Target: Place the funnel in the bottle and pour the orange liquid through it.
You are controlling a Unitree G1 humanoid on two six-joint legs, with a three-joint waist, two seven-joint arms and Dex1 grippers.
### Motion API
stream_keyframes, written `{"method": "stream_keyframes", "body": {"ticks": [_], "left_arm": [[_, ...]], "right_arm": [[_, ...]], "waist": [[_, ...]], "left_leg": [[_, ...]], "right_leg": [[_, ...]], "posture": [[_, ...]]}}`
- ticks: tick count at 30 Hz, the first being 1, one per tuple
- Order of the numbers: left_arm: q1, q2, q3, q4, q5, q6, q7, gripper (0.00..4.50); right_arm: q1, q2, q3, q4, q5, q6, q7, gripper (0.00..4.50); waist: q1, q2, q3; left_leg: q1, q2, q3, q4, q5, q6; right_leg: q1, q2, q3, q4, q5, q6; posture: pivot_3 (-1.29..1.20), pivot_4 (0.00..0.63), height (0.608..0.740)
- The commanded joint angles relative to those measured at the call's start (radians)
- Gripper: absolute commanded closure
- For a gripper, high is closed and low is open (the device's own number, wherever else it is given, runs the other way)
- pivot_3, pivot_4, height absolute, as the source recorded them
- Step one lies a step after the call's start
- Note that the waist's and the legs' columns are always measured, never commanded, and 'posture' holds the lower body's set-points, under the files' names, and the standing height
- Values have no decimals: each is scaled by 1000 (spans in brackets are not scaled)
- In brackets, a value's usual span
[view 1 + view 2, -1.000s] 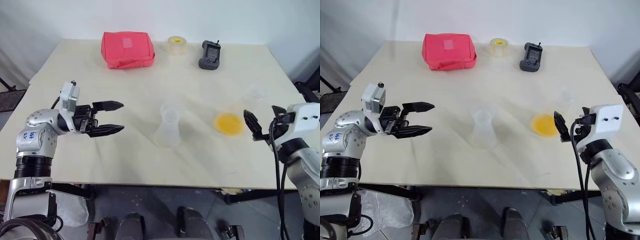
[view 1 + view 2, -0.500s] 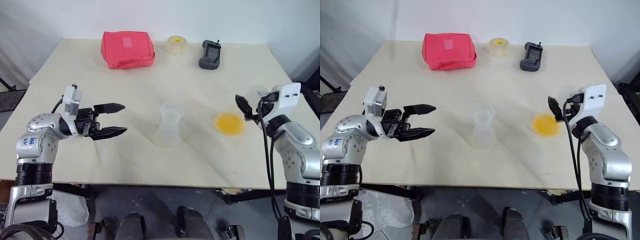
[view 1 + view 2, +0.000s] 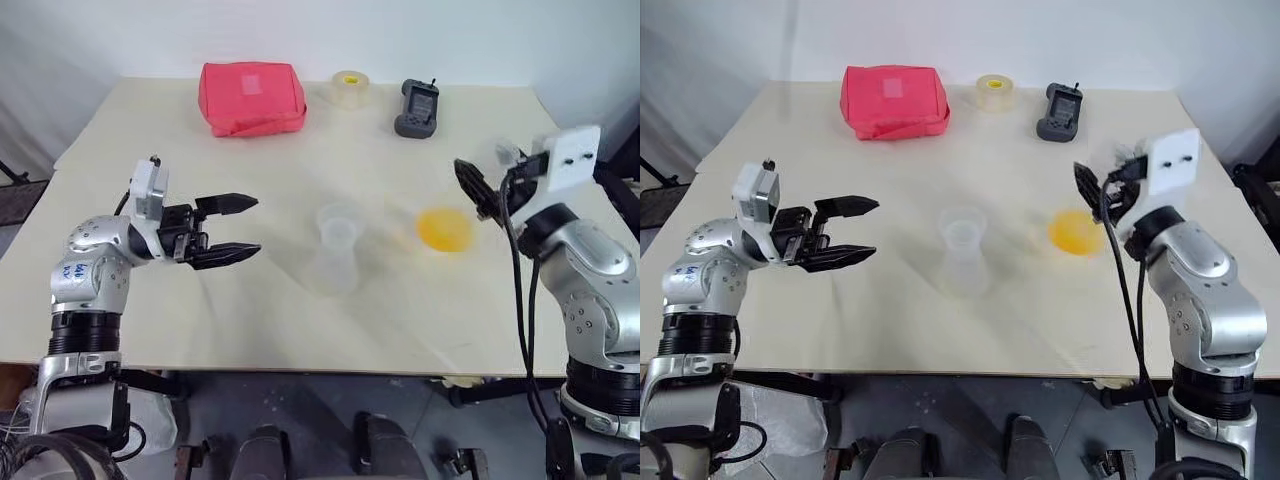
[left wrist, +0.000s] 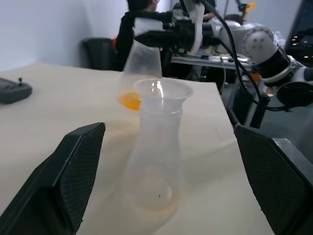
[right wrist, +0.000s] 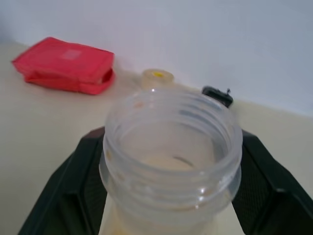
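The translucent bottle (image 3: 336, 262) stands upright mid-table, and the clear funnel (image 4: 163, 92) sits in its neck. To its left, level with it, my left gripper (image 3: 256, 224) is open and empty, pointing at the bottle. On the bottle's right, my right gripper (image 3: 470, 190) is shut on a clear jar (image 5: 171, 147) just below the threaded mouth. The orange liquid (image 3: 444, 229) lies in the jar's bottom. The jar hangs upright, close above the table.
Along the far edge lie a red pouch (image 3: 252, 96), a yellowish tape roll (image 3: 350, 88) and a dark handheld device (image 3: 417, 108). Bare tabletop (image 3: 330, 160) surrounds the bottle.
My right gripper has shut on the jar of orange liquid, then risen and moved left toward the bottle with it. The left gripper has hardly moved.
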Motion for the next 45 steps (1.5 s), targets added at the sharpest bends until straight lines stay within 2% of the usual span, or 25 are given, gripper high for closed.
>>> {"method": "stream_keyframes", "body": {"ticks": [1, 3, 11, 15, 19, 25, 45], "left_arm": [[-38, -16, -17, 44, 27, -51, -47, 0], [-56, -37, -29, 77, 40, -80, -64, 0], [-90, -85, -42, 155, 64, -143, -114, 0], [-79, -89, -37, 161, 61, -159, -114, 0], [-74, -91, -36, 159, 58, -162, -113, 0], [-70, -92, -33, 155, 55, -161, -109, 0], [-61, -91, -24, 162, 51, -180, -125, 0]], "right_arm": [[-74, -40, 69, -87, -62, 12, -11, 1664], [-111, -58, 134, -78, -141, -48, 0, 1664], [-183, -144, 329, -101, -323, -81, 89, 1664], [-222, -185, 482, -92, -506, -191, 138, 1664], [-235, -177, 534, -85, -606, -244, 167, 1664], [-242, -153, 577, -71, -727, -299, 211, 1664], [-239, -134, 565, 49, -951, -554, 270, 1664]], "waist": [[-6, 0, 0], [-10, 0, 0], [-11, 0, 0], [-15, 0, 0], [-14, 0, 0], [-12, 0, 0], [-14, 0, 0]], "left_leg": [[0, 0, 0, 0, 0, 0], [0, 0, 0, 0, 0, 0], [-2, 0, 0, 0, 0, 1], [-2, 0, 0, -1, 0, 1], [-2, 0, 0, -1, 0, 1], [-3, 0, 0, -1, 0, 0], [-3, 0, 0, -1, 0, 0]], "right_leg": [[0, 0, 0, 0, 0, 0], [0, 0, 0, -1, 0, 0], [-1, 0, -1, -3, 0, 0], [-2, 0, -1, -2, 0, 0], [-2, 0, -1, -3, 0, 0], [-2, 0, -1, -3, 0, 0], [-2, 0, -2, -3, 0, 0]], "posture": [[0, 150, 740], [0, 150, 740], [0, 150, 740], [0, 150, 740], [0, 150, 740], [0, 150, 740], [0, 150, 740]]}}
